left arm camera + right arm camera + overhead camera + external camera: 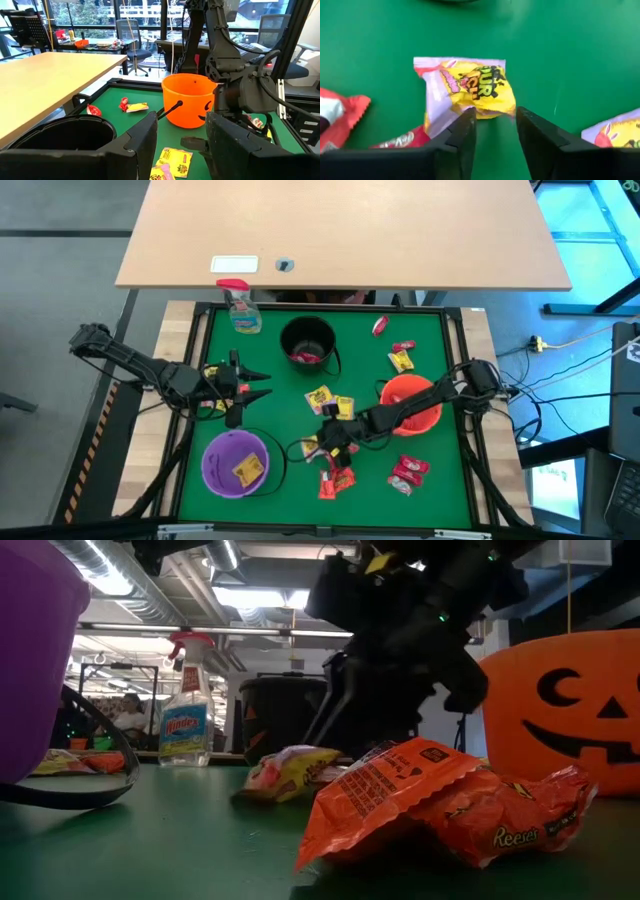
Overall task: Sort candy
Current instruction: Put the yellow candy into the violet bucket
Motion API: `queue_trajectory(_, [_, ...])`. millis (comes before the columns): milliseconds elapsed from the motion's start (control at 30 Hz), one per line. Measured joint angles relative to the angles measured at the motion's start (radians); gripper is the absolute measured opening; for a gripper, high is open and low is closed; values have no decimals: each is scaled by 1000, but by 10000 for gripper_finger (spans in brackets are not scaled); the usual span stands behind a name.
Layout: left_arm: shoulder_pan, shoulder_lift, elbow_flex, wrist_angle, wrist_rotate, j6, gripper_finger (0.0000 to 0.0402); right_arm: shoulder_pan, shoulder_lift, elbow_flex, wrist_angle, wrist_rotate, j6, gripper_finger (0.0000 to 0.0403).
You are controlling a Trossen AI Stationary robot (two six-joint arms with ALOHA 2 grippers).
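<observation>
Sorting's barely started: purple bucket (236, 464) holds one yellow candy, black bucket (308, 343) something red, plenty of candy (334, 476) loose mid-table. Right gripper (493, 131), partly open, straddles a yellow packet (470, 90), not gripping. Left gripper (262, 386) hovers half-open, empty.

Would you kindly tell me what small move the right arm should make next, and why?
Probably close the jaws and lift. The right gripper sits low over the green mat, jaws apart astride the near edge of a yellow candy packet, not yet pinching it. The purple bucket already holds a yellow packet, so it likely goes there.
</observation>
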Motion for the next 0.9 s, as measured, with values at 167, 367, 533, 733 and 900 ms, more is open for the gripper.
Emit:
queue_trajectory(167, [0, 0, 0, 0, 0, 0, 156, 0, 0, 0, 3, 5, -1, 79])
queue_trajectory(367, [0, 0, 0, -1, 0, 0, 156, 11, -31, 33, -28, 22, 7, 81])
queue_trajectory(533, [0, 0, 0, -1, 0, 0, 156, 56, -24, 112, 1, 3, 1, 140])
queue_trajectory(733, [0, 0, 0, -1, 0, -5, 156, 75, 32, 125, 58, 4, 11, 217])
queue_trajectory(900, [0, 0, 0, -1, 9, -6, 156, 67, 98, 125, 56, 53, 56, 240])
